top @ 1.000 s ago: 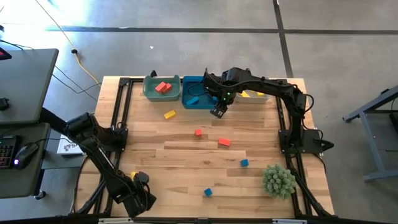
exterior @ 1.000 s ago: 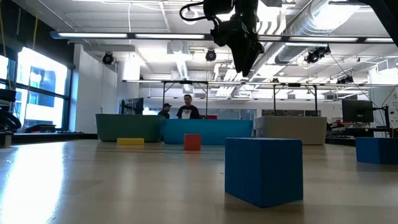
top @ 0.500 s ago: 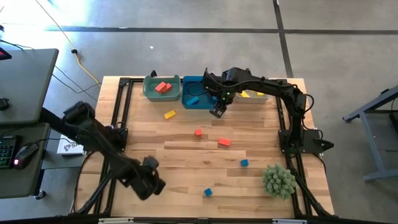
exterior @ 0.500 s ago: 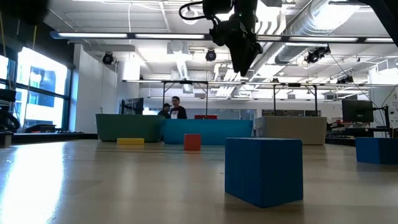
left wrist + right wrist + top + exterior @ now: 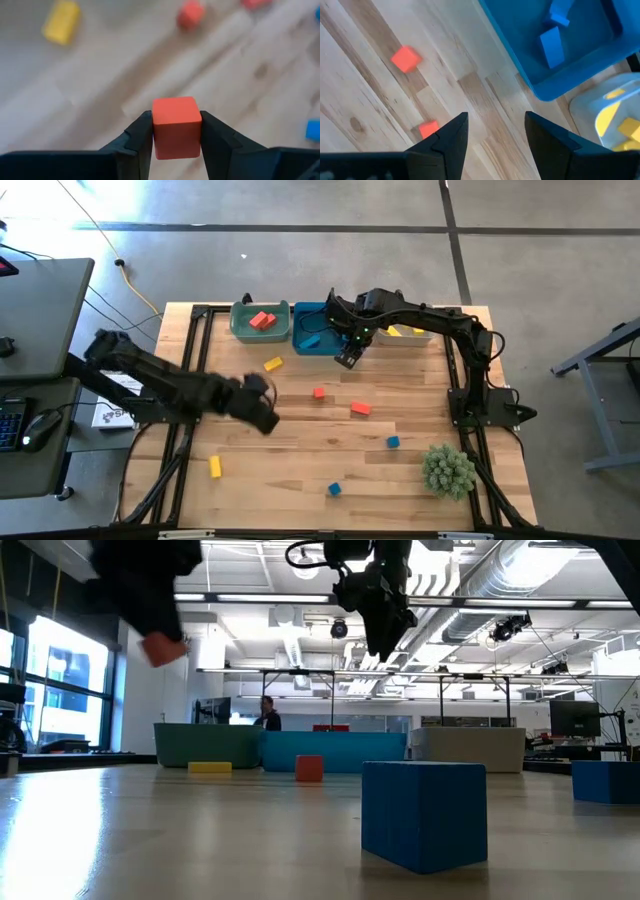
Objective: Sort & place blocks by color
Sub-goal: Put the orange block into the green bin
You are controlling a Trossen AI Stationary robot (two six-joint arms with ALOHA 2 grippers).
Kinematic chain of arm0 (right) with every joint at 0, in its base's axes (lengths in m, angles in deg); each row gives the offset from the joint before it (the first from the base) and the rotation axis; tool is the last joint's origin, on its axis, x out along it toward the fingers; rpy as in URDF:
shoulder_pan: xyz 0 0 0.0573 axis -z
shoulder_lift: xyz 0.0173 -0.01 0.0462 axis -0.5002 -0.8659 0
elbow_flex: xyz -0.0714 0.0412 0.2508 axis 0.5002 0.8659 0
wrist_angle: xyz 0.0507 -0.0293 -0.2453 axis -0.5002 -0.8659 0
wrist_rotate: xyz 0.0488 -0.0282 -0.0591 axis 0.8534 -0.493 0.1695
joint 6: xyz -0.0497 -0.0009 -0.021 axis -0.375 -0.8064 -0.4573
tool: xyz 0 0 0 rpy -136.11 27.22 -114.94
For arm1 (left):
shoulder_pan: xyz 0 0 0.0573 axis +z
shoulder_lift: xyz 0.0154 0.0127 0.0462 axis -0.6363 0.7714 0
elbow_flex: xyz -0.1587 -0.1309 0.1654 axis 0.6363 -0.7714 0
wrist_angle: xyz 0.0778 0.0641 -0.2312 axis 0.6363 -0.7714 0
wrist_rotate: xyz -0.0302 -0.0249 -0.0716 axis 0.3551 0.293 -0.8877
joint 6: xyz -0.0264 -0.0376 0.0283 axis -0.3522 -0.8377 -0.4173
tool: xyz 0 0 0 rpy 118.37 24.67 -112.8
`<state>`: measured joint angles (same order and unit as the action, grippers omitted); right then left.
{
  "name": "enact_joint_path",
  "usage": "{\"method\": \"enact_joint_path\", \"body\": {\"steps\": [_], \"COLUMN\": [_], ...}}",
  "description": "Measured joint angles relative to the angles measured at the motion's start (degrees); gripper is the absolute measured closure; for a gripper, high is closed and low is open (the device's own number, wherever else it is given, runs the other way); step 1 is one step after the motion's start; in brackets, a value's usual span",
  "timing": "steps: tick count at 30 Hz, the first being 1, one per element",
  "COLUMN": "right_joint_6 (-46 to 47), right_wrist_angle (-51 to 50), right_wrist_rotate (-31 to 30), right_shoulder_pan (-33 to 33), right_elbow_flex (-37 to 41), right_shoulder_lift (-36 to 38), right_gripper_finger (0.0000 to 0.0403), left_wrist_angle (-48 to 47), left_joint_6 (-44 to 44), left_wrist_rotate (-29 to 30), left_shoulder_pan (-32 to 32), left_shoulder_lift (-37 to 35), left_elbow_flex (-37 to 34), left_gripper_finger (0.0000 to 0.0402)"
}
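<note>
Motion blurs your left gripper in the high view, but its wrist camera shows both fingers clamped on a red cube, carried above the table's left-middle. Your right gripper hangs with fingers apart and empty, just in front of the blue bin. Loose on the wood you can count two yellow blocks, two red blocks and two blue blocks. The green bin shows two red bars; the white bin is partly hidden by the arm.
</note>
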<state>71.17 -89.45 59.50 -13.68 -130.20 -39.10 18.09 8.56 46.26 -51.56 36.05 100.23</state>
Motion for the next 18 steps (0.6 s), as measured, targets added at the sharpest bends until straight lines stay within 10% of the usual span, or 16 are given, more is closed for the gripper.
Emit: {"method": "enact_joint_path", "body": {"steps": [18], "right_joint_6": [-8.9], "right_wrist_angle": [10.7], "right_wrist_rotate": [0.0], "right_shoulder_pan": [0.3], "right_elbow_flex": [0.0], "right_shoulder_lift": [0.0], "right_gripper_finger": [0.022], "left_wrist_angle": [3.8], "left_joint_6": [35.1], "left_wrist_rotate": [-1.7], "left_shoulder_pan": [39.8], "left_shoulder_lift": [-5.4], "left_elbow_flex": [0.0], "left_gripper_finger": [0.0293]}}
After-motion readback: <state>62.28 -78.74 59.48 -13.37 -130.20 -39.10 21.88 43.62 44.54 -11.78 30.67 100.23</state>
